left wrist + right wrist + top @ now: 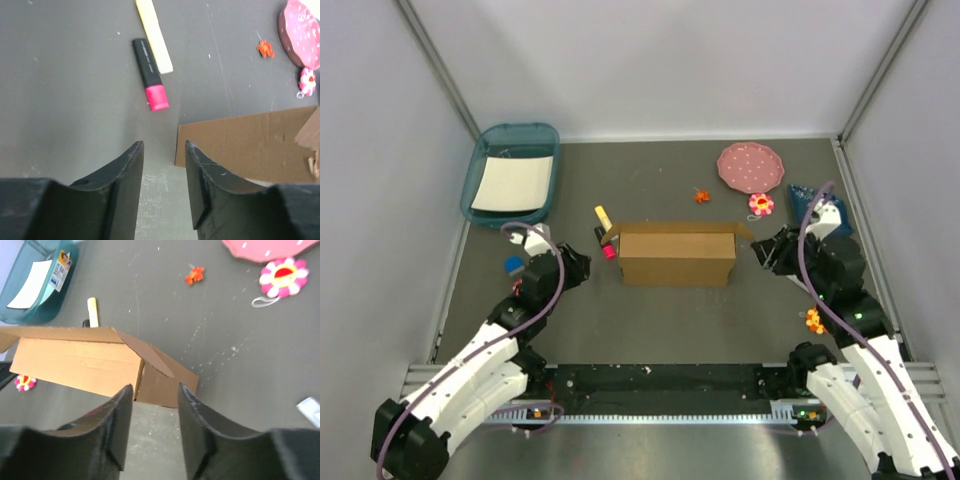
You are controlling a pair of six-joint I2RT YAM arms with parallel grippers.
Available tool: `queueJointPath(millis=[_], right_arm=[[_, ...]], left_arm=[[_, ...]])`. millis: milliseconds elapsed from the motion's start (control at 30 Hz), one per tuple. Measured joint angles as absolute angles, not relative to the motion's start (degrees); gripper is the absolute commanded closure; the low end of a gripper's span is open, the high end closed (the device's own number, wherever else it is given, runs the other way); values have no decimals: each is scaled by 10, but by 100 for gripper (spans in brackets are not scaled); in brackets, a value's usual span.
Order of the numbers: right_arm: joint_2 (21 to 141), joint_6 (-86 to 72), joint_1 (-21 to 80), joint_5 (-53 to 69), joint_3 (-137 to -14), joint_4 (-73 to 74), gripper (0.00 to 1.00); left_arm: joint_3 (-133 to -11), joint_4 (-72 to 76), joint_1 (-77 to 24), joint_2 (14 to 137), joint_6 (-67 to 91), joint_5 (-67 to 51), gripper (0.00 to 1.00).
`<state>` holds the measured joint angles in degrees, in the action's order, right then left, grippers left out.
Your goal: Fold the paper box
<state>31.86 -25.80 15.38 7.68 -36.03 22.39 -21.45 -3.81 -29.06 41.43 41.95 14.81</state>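
Note:
The paper box (677,254) is brown cardboard and stands as a rectangular box in the middle of the table. It also shows in the left wrist view (245,145) and the right wrist view (85,365), where a side flap (165,377) hangs loose at its right end. My left gripper (582,268) is open and empty, just left of the box's left end (162,145). My right gripper (757,250) is open and empty, just right of the box's right end (154,387). Neither gripper touches the box.
A teal tray (480,170) with white paper stands at the back left. A pink-capped marker (150,72) and a yellow stick (154,35) lie left of the box. A pink plate (751,166), a flower charm (761,204), small orange bits (701,195) and a blue pouch (817,205) lie at the back right.

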Motion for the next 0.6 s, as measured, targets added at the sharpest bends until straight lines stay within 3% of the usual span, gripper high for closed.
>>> queueJointPath(millis=[167,600], right_arm=[[310,-226,154,46,-429,276,39],[419,-171,154,60,-441,283,43]], left_arm=[[-265,-128,-291,374,420,209,42],[-345,-176,-291,325,381,264,38]])
